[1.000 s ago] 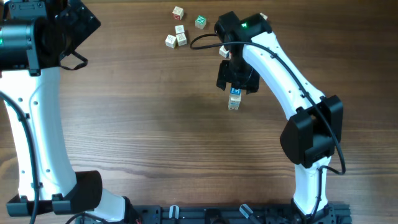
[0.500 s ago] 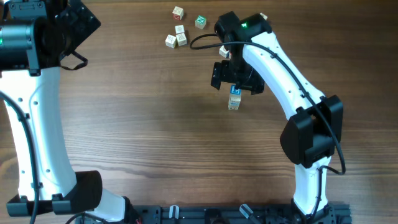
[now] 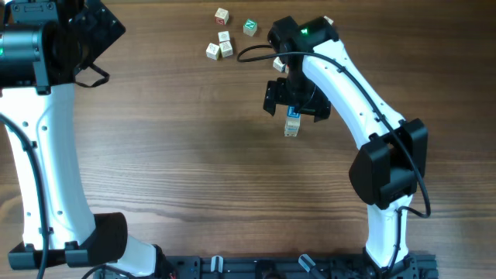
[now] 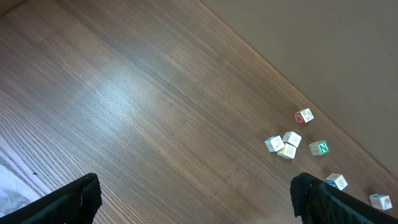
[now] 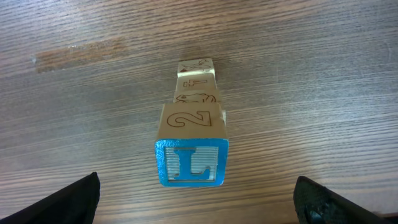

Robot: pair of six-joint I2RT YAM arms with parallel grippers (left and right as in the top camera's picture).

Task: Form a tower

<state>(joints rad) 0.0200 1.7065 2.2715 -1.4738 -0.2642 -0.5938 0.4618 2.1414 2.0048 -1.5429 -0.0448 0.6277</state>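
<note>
Over wooden table [image 3: 194,155], right claw [image 3: 295,105] hangs spread above tower [image 5: 191,143].

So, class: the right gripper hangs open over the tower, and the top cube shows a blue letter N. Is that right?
Not quite. The top cube shows a blue L, not an N, as the right wrist view makes plain. The rest holds: the right gripper hangs open over the tower.
</note>
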